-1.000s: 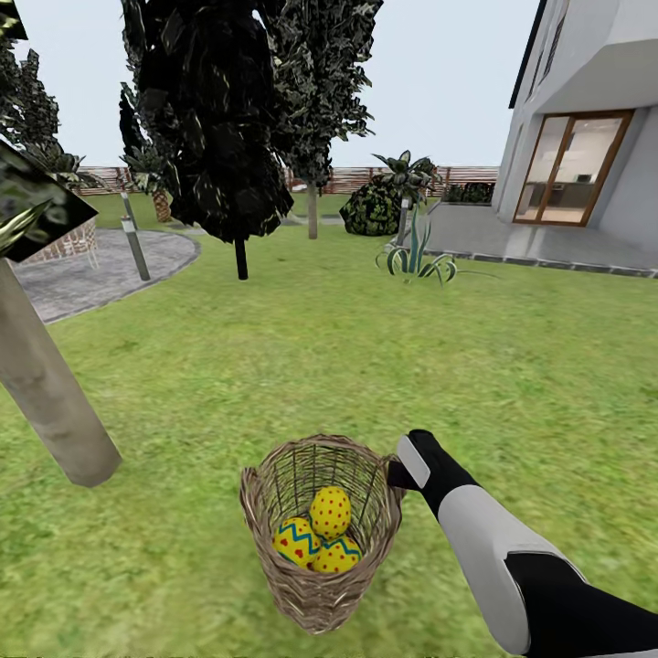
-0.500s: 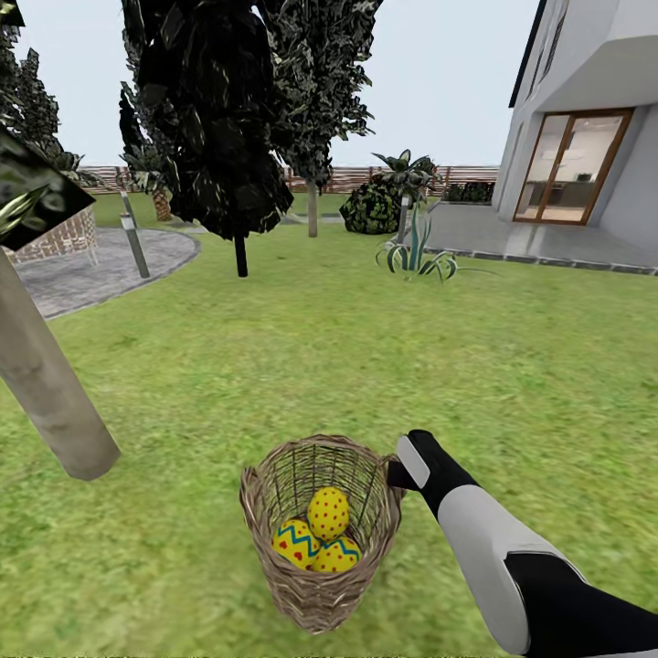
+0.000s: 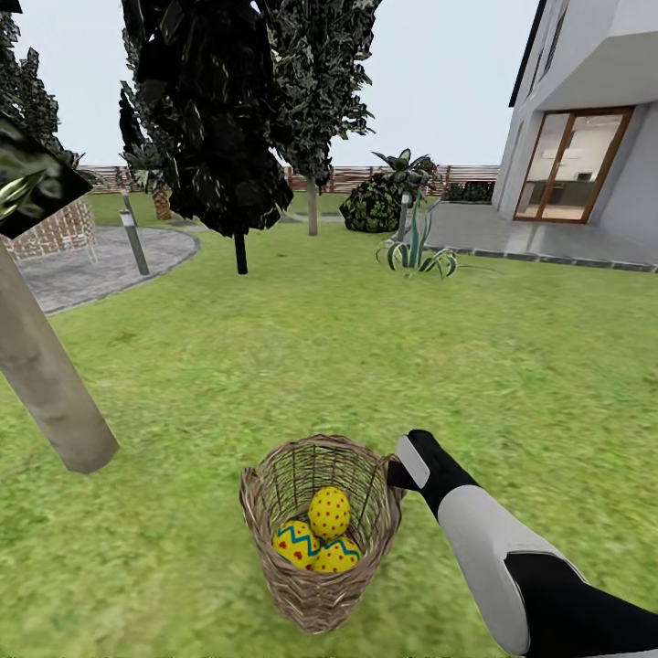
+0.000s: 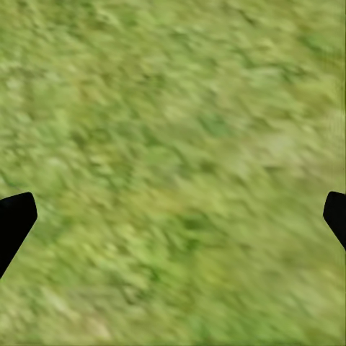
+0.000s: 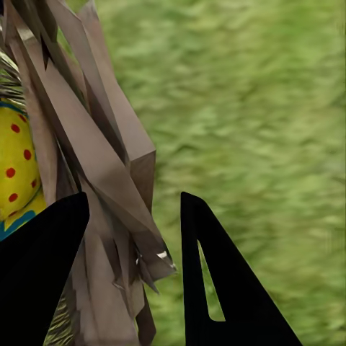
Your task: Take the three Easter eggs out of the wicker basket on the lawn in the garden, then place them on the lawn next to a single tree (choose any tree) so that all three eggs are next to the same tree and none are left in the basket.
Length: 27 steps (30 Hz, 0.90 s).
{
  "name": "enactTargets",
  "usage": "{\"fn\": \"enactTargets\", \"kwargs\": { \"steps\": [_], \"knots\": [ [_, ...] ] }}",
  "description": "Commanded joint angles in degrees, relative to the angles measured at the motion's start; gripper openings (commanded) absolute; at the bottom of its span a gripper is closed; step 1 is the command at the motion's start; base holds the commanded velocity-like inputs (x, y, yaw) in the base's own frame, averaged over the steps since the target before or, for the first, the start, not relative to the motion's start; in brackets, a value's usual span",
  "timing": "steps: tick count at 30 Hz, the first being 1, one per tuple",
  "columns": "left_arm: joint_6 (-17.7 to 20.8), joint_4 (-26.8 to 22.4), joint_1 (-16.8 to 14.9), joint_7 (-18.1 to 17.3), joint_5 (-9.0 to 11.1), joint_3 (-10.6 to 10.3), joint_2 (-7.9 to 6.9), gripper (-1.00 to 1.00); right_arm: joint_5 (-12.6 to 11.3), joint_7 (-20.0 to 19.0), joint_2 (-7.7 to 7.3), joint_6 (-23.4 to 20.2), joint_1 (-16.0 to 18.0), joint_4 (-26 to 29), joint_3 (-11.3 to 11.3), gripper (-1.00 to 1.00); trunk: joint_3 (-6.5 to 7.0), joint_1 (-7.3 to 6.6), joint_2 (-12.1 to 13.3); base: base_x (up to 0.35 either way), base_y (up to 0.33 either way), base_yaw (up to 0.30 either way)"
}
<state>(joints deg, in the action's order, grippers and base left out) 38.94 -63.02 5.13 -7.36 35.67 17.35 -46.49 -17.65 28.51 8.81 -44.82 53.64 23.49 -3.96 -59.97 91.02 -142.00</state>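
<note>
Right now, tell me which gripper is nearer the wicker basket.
Right. The right gripper straddles the wicker basket rim; the left gripper faces bare lawn, no basket near.

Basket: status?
Right gripper shut on wicker basket rim. Left gripper open over lawn. Three Easter eggs inside. Nothing in the way.

Right pincer (image 5: 133, 238) fingers astride wicker basket (image 5: 108, 180) rim, egg (image 5: 18, 169) inside

Flat, even daylight is filling the scene, with no cast shadows and no glare. Sky (image 3: 439, 82) is looking pale at 12 o'clock. Grass (image 4: 173, 144) is smearing soft in both wrist views. Dark tree leaves (image 3: 215, 119) are rendering blocky, nearly black.
</note>
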Motion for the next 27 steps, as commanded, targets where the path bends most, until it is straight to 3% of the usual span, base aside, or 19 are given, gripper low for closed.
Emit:
{"fn": "enactTargets", "kwargs": {
  "steps": [1,11,16,17,27],
  "knots": [
    [0.26,-0.09,0.06,-0.2,-0.03,0.14,0.0,1.0,-0.98,0.49,0.07,0.17,0.04,0.07,-0.35,-1.0,-0.23,0.21,-0.44,0.0,0.0,0.0],
    [0.32,-0.14,0.03,-0.2,-0.02,0.14,0.0,1.0,-0.98,0.49,0.07,0.17,0.04,0.06,-0.35,-1.0,-2.36,0.86,-1.35,0.0,0.0,0.0],
    [0.35,-0.21,0.02,-0.2,-0.04,0.14,0.0,1.0,-0.99,0.49,0.07,0.17,0.04,0.07,-0.35,-1.0,-2.36,0.86,-1.35,0.0,0.0,0.0],
    [0.35,-0.19,0.04,-0.2,-0.04,0.14,0.0,1.0,-0.99,0.49,0.07,0.17,0.02,0.07,-0.35,1.0,-2.36,0.86,-1.35,0.0,0.0,0.0],
    [0.35,-0.1,-0.02,-0.2,-0.07,0.14,0.0,1.0,-0.98,0.49,0.07,0.17,0.06,0.09,-0.35,1.0,-2.14,0.83,-1.34,0.0,0.0,0.0]
  ]
}}
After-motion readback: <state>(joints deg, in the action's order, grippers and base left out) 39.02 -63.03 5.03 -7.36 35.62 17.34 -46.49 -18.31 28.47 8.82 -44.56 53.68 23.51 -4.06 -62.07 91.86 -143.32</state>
